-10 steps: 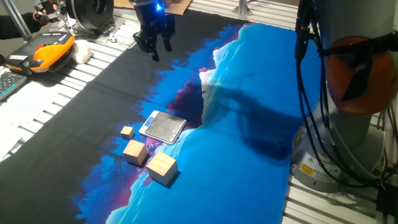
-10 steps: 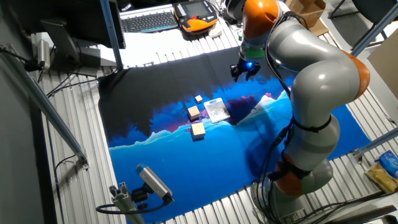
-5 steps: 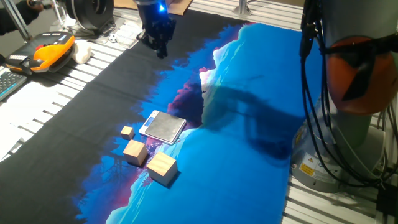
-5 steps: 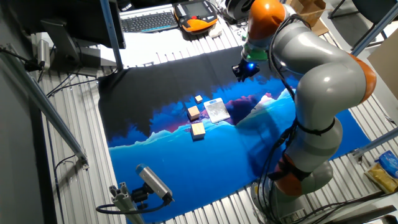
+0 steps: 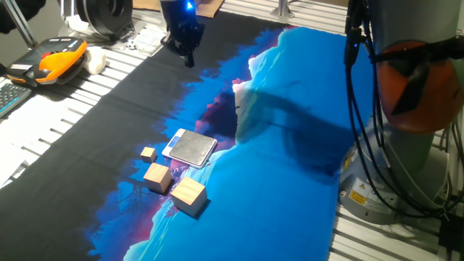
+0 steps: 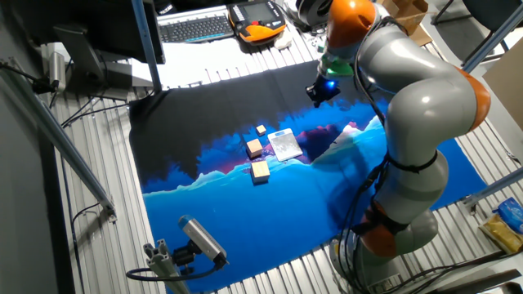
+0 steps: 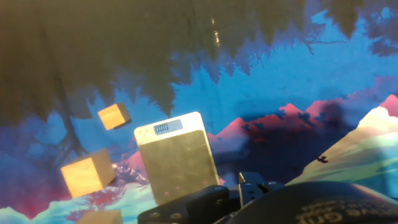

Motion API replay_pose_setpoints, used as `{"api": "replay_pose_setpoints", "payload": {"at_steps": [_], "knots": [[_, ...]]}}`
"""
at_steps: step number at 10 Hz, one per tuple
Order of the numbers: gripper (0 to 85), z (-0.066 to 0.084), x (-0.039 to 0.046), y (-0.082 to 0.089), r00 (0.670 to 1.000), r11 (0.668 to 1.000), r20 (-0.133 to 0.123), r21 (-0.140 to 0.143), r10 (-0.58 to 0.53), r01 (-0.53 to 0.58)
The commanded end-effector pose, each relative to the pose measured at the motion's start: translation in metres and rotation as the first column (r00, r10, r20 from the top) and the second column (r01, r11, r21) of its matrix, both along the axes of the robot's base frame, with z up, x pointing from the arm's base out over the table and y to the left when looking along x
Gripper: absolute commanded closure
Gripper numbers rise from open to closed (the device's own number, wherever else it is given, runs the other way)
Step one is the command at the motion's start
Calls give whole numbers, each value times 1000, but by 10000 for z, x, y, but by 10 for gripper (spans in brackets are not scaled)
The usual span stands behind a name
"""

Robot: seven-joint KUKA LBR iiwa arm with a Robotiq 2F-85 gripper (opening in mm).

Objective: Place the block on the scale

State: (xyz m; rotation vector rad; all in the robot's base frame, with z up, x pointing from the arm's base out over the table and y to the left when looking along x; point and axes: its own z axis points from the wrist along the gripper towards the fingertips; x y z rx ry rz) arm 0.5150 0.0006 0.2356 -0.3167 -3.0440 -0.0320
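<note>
Hovering high over the far, dark end of the worktop (image 5: 87,123), the gripper (image 5: 187,52) is well apart from everything it has to deal with; its jaws look drawn together with nothing between them. The block (image 5: 188,196) — the largest of three tan wooden cubes — sits on the blue part of the printed cloth (image 5: 283,145), near the scale (image 5: 191,148) but not touching it, at the corner nearest the camera in one fixed view. A medium cube (image 5: 157,177) lies just beside it, and a tiny cube (image 5: 148,154) sits close by the scale's edge. In the hand view only the top of the block (image 7: 99,217) shows at the lower margin. Being plain wood, the block is probably light, stiff and not fragile, with smooth flat faces that offer fair grip; the sensible hold is across two opposite side faces, from above — choosing the pair that keeps the fingers away from the medium cube. The scale's small display (image 7: 161,129) seems to read zeros, though it is blurred. No brand or other writing can be made out.
</note>
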Motion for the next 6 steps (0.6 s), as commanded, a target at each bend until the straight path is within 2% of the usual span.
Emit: {"api": "replay_pose_setpoints", "payload": {"at_steps": [1,2,3,6], "knots": [[850,1,-1,1,1000,999,24,-53,7,-6],[850,1,-1,1,1000,999,29,-50,5,-4],[850,1,-1,1,1000,1000,16,-23,8,-8],[850,1,-1,1,1000,1000,19,-30,-8,9]]}}
